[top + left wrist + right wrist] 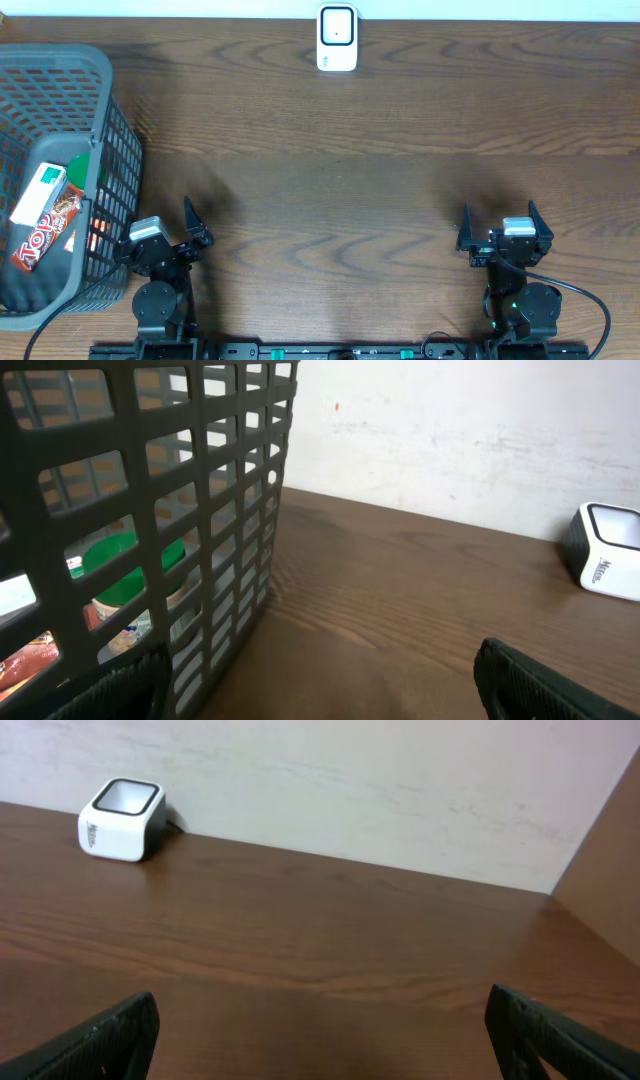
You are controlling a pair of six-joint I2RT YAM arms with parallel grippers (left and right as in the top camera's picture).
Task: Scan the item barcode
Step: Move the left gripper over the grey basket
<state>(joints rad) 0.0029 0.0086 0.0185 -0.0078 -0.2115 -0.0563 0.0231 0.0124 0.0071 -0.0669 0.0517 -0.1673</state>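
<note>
Dark wood table (330,170), basket (118,160) w/ snack bar (47,228) just left of L gripper (156,228), jaws apart, R gripper (500,223) jaws apart, empty, scanner (337,38) well ahead.

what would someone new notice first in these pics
The dark grey plastic mesh basket at the left edge of the brown wooden table draws the eye, with a red candy bar wrapper and a green-and-white box inside. A small white barcode scanner stands alone at the far edge. The left gripper and right gripper sit open and empty near the front.

Even bright light, soft shadows on table (400,150), wrist-view foregrounds blurred
</note>
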